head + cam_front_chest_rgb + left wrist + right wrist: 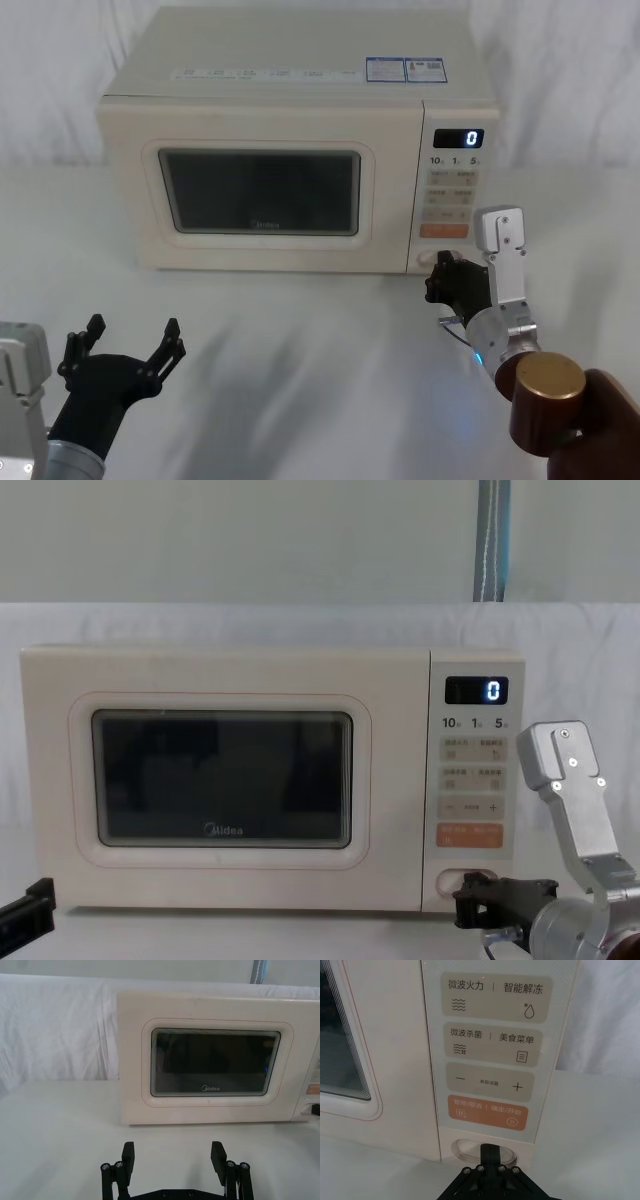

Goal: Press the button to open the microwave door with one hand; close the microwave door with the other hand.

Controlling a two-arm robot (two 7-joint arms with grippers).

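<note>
Two claws: right claw (490,1152), fingers together, touches the button (465,1148); left claw (173,1157), spread apart, faces the shut microwave door (215,1062).

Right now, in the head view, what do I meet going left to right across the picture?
Left gripper, open, low over the table → microwave door with its dark window, shut → keypad panel with the display → right gripper, at the button at the panel's bottom.
</note>
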